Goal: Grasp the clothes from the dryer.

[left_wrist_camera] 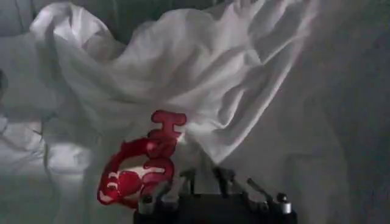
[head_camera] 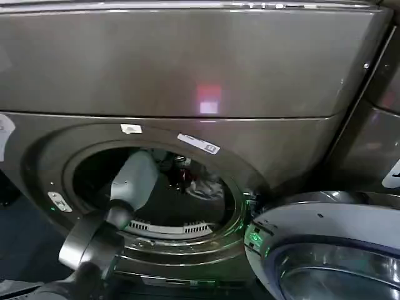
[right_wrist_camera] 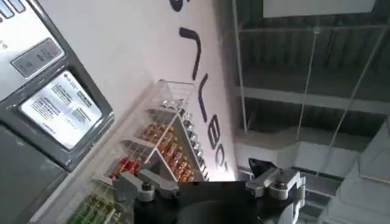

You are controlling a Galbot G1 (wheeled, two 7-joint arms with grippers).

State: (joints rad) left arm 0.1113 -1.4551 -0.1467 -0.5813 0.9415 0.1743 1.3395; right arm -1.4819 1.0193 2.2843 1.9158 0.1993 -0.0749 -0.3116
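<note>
One arm is working: your left arm (head_camera: 128,187) is reaching through the round porthole of the dryer (head_camera: 187,69), and its far end is sitting deep inside the drum. You are seeing the clothes (head_camera: 203,186) lying at the back of the drum, right of the arm, as a pale bundle with a small red spot. In the left wrist view the left gripper (left_wrist_camera: 210,185) is pressing close against the white fabric, just beside the red printed patch (left_wrist_camera: 143,161); you cannot tell if its jaws are clenched or released. Your right gripper (right_wrist_camera: 210,185) is pointing up and away toward a wall with a wire rack (right_wrist_camera: 155,152), its jaws released and holding nothing. The dryer's door (head_camera: 331,250) is standing open at the right.
</note>
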